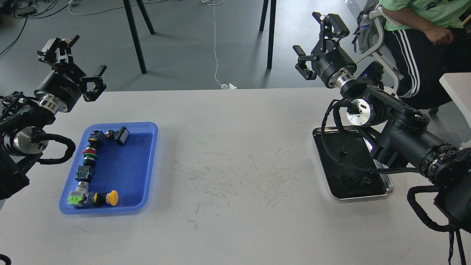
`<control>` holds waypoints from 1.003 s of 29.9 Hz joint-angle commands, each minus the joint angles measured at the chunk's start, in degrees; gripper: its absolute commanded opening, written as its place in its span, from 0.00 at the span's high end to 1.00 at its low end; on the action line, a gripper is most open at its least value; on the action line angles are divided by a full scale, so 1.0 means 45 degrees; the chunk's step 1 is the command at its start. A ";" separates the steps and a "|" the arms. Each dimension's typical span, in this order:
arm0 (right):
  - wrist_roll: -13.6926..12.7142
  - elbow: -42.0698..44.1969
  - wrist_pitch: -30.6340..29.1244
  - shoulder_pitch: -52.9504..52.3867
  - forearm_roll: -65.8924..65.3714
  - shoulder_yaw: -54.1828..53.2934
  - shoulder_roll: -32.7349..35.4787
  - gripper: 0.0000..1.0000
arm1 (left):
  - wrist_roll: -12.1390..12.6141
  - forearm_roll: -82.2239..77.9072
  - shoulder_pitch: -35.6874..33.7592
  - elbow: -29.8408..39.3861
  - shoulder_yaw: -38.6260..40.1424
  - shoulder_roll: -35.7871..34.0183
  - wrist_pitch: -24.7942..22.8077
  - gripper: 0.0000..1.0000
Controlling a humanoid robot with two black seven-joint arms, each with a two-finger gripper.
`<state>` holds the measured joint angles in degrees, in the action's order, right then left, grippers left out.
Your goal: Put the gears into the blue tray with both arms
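Observation:
The blue tray lies on the left of the white table, with several colourful push-button switches along its left and front sides. Two tiny black gears rest in the silver metal tray on the right: one gear near its middle, the other gear toward its front. My left gripper hangs open and empty above the table's far left edge, beyond the blue tray. My right gripper is open and empty past the table's far edge, well above the silver tray. My right arm crosses over that tray's right side.
A seated person in a green shirt is at the far right behind my right arm. Black stand legs and a white cable are on the floor beyond the table. A second white table's corner shows at the right edge.

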<state>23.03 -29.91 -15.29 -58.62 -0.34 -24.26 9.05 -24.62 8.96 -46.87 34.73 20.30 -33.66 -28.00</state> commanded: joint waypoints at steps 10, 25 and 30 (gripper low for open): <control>-0.0020 -0.0033 0.0000 0.0078 -0.0022 0.0039 0.0000 0.01 | 0.0023 0.0001 -0.0014 0.0016 0.0000 -0.0059 0.0000 0.02; -0.0235 -0.0363 0.0000 -0.0273 -0.0198 0.1734 0.0703 0.01 | 0.0023 0.0001 -0.0014 0.0016 0.0000 -0.0039 0.0000 0.01; -0.0274 -0.1632 0.0000 -0.0604 -0.0178 0.2752 0.2009 0.01 | 0.0023 0.0001 -0.0092 0.0016 0.0000 0.0000 0.0000 0.01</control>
<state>21.92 -34.34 -15.31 -60.37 -1.20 -13.78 14.68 -24.52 8.96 -47.09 34.80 20.30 -33.70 -28.00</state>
